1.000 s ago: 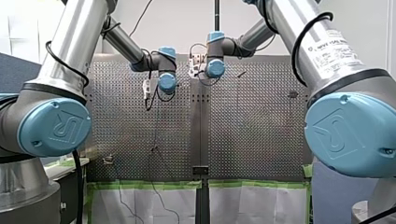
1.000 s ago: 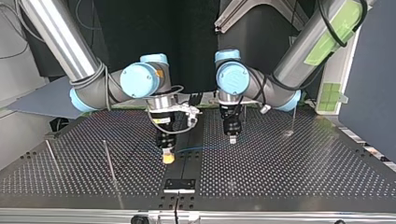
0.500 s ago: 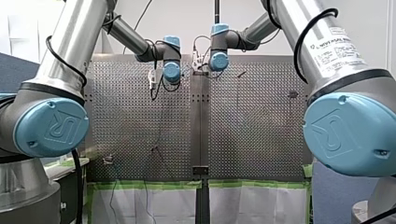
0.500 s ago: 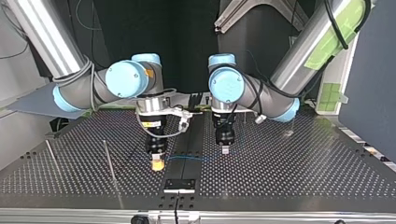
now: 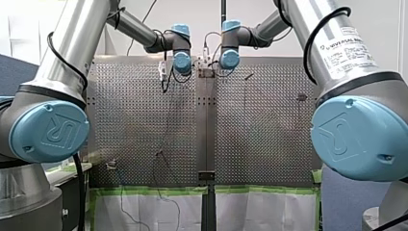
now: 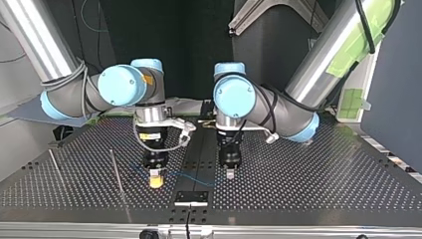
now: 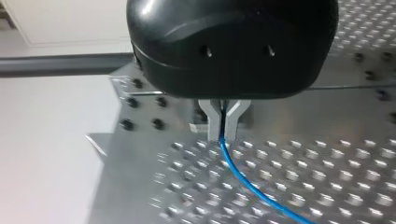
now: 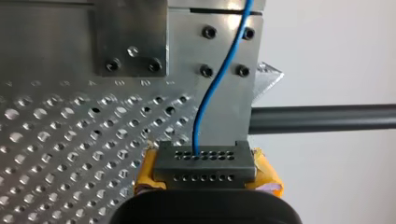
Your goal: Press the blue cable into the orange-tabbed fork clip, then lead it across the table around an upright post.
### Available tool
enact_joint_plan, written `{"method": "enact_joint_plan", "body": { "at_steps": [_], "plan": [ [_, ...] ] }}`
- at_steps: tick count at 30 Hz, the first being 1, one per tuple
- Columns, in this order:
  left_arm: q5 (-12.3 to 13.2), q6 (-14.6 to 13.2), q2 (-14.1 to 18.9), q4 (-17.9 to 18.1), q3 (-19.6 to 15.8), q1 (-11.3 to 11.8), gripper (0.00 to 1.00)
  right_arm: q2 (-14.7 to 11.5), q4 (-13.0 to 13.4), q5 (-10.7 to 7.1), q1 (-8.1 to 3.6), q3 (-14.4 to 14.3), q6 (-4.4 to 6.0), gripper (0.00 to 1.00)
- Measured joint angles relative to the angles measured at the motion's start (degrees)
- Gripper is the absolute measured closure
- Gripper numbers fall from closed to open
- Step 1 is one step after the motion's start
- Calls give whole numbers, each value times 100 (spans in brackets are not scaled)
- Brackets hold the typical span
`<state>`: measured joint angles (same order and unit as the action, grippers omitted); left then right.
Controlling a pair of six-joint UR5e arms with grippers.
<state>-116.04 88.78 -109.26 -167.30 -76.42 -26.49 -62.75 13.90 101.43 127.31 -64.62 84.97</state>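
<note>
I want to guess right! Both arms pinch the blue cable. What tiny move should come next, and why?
Probably carry the cable slightly nearer the black fixture at the edge of the table: left end effector and right end effector hold it just short of there.

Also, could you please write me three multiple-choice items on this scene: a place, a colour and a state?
1. In the top view, the posts stand: A) at its left B) at its right C) in the middle.
2. My right gripper's pads are: A) green B) yellow C) white.
3. My left gripper is: A) open B) holding a post C) shut on the cable.
Key: 1 A, both rise left of the grippers; 2 B, the right wrist view shows yellow; 3 C, it pinches the cable.
</note>
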Motion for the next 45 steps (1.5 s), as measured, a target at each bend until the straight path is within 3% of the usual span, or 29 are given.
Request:
{"method": "enact_joint_plan", "body": {
  "at_steps": [9, 15, 25, 35, 45],
  "plan": [
    [316, 161, -26, -236, 403, -49, 100, -170, -37, 0, -149, -1, 97, 100],
    [473, 222, -217, -475, 660, -128, 100, -202, -103, 0, -227, 2, 145, 100],
    [525, 320, -384, -563, 930, -279, 100, -292, -231, 4, -394, 3, 195, 100],
    [538, 418, -551, -763, 1453, -472, 100, -329, -375, 0, -558, 1, 237, 100],
    [539, 490, -993, -1034, 1984, -696, 100, -344, -463, 0, -731, 4, 201, 100]
  ]
}}
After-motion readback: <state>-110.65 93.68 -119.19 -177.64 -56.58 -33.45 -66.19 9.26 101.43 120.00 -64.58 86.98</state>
